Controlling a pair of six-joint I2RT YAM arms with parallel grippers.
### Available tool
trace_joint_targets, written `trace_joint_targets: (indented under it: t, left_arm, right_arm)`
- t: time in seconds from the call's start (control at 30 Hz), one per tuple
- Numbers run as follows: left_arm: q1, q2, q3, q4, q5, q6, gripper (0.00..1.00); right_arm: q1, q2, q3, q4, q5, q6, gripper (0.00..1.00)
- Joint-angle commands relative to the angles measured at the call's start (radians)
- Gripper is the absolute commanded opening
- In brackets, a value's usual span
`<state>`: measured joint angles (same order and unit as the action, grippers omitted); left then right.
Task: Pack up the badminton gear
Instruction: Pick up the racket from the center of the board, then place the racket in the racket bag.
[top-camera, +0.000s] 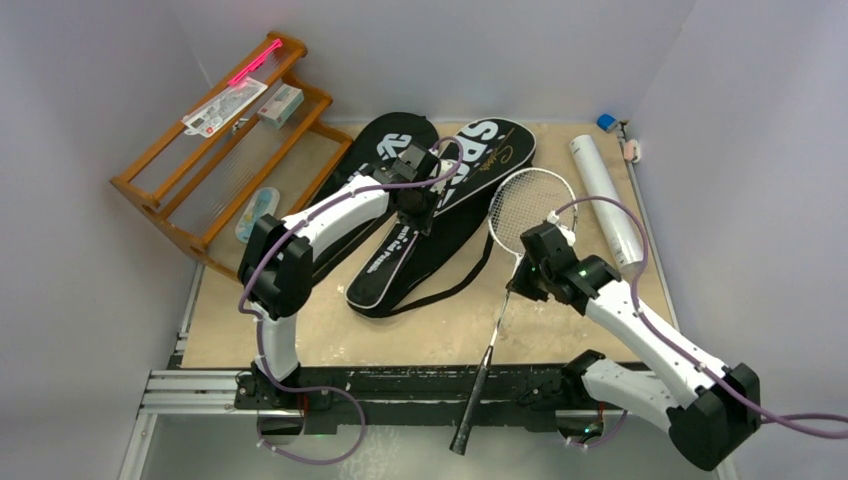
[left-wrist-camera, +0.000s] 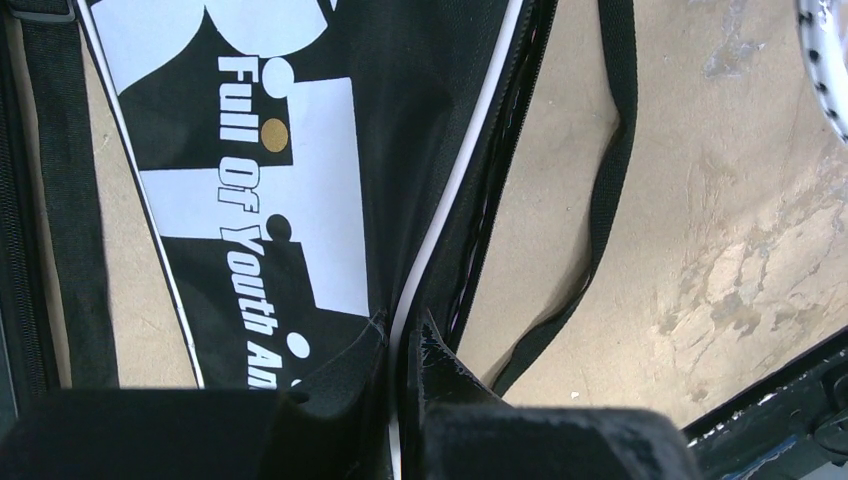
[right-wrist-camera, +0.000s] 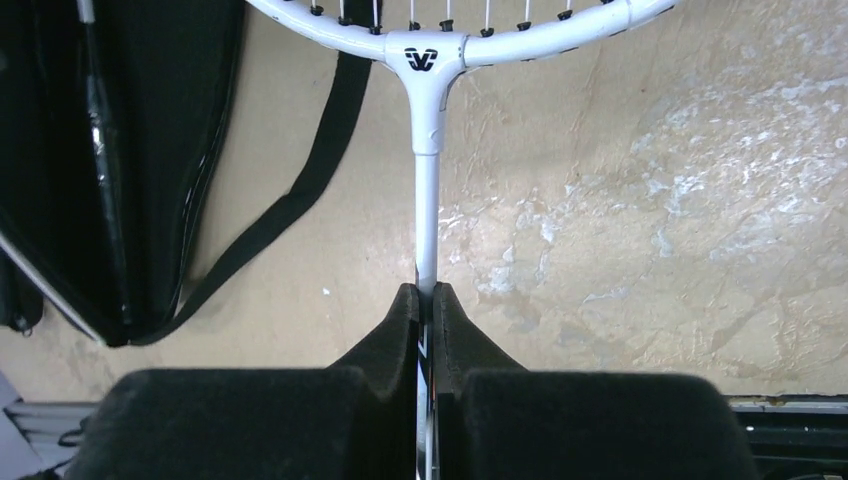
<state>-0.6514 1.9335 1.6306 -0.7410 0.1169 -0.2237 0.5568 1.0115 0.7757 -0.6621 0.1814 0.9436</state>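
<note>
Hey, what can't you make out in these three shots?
Cover lettering: top view, the left arm hides the middle.
Racket: right wrist view, head cut off by the top edge; the right claw hides the lower shaft.
Tube contents: top view, opaque wall.
Packets: top view, print too small.

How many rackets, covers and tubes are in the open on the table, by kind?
Rackets: 1, the racket
Black covers: 2, the SPORT cover and the second cover
Tubes: 1, the white tube
Total: 4
</note>
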Motion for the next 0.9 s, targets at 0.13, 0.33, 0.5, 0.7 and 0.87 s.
trace_joint_targets:
  t: [0.13, 0.33, 0.5, 0.7, 0.87]
  left_arm:
    - [-0.003, -0.041, 0.036, 0.018, 0.056, 0.009, 0.00]
    - [-0.004, -0.047, 0.031, 0.022, 0.043, 0.008, 0.00]
    - [-0.004, -0.045, 0.031, 0.023, 0.043, 0.006, 0.00]
    - [-0.004, -0.043, 0.030, 0.026, 0.088, 0.007, 0.00]
    - [-0.008, -0.041, 0.029, 0.025, 0.092, 0.009, 0.00]
  right_arm:
    - [0.005, -0.043, -0.019, 0.056, -0.119, -0.080, 0.00]
    - [0.005, 0.097, 0.025, 0.044, -0.180, -0.107, 0.00]
    - [0.005, 0.122, 0.004, 0.042, -0.173, -0.101, 0.00]
    - [0.005, 0.129, -0.009, 0.094, -0.180, -0.110, 0.00]
    - [0.005, 0.188, 0.061, 0.106, -0.180, -0.128, 0.00]
